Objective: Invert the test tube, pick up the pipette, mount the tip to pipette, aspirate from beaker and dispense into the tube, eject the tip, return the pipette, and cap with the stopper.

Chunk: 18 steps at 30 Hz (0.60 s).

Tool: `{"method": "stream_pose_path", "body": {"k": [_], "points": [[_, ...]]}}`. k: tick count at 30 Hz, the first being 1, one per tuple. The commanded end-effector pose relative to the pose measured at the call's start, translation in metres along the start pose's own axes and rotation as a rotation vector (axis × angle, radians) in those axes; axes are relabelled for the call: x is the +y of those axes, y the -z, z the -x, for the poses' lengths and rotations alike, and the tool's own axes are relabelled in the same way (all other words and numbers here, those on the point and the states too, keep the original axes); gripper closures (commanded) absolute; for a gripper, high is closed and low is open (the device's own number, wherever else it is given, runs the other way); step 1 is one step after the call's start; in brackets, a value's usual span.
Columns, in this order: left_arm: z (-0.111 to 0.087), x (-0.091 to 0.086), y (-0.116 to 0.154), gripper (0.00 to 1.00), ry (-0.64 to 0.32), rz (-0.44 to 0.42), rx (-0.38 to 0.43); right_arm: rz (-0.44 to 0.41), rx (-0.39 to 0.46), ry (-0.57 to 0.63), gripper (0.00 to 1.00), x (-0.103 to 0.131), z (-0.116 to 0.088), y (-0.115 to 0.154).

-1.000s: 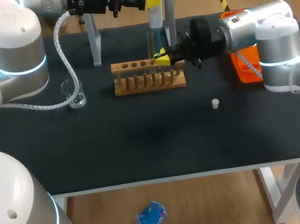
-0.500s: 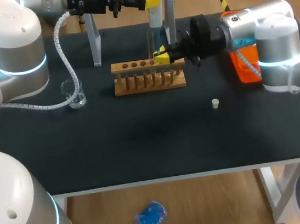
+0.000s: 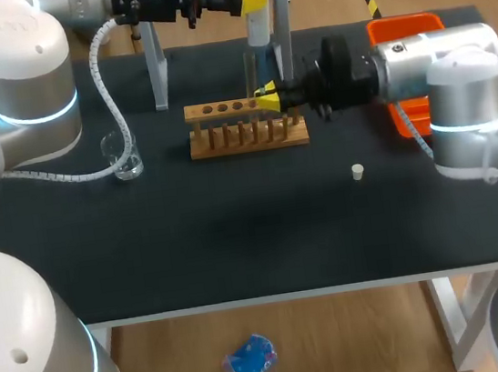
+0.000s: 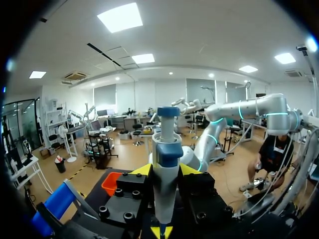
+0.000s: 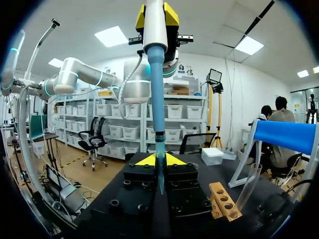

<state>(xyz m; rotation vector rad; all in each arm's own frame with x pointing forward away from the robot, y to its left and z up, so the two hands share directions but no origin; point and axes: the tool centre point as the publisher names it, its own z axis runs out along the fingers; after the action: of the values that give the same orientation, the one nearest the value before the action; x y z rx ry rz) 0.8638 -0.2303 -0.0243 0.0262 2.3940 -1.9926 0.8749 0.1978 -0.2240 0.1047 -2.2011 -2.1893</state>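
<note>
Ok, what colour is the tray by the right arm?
The tray is orange, clearest in the head view.

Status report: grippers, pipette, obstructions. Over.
Left gripper shut on pipette, upright near rack. Right gripper shut on pipette tip beneath it. Stopper loose on table, well aside; no obstruction seen.

Bright, even overhead light; faint shadows on table (image 3: pixel 237 233).

Upright pipette (image 3: pixel 257 24) and tip (image 5: pixel 159 149) beside test tube (image 3: pixel 250 76)
</note>
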Motion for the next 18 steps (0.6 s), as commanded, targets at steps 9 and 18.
{"method": "stream_pose_path", "body": {"k": [9,18], "points": [[-0.0007,0.0000,0.0011,1.00,0.000,0.001,0.002,0.004,-0.032,-0.003,0.23,0.0004,-0.0022,-0.0014],[-0.0007,0.0000,0.0011,1.00,0.000,0.001,0.002,0.015,-0.010,-0.004,0.00,0.0006,-0.0032,0.0002]]}}
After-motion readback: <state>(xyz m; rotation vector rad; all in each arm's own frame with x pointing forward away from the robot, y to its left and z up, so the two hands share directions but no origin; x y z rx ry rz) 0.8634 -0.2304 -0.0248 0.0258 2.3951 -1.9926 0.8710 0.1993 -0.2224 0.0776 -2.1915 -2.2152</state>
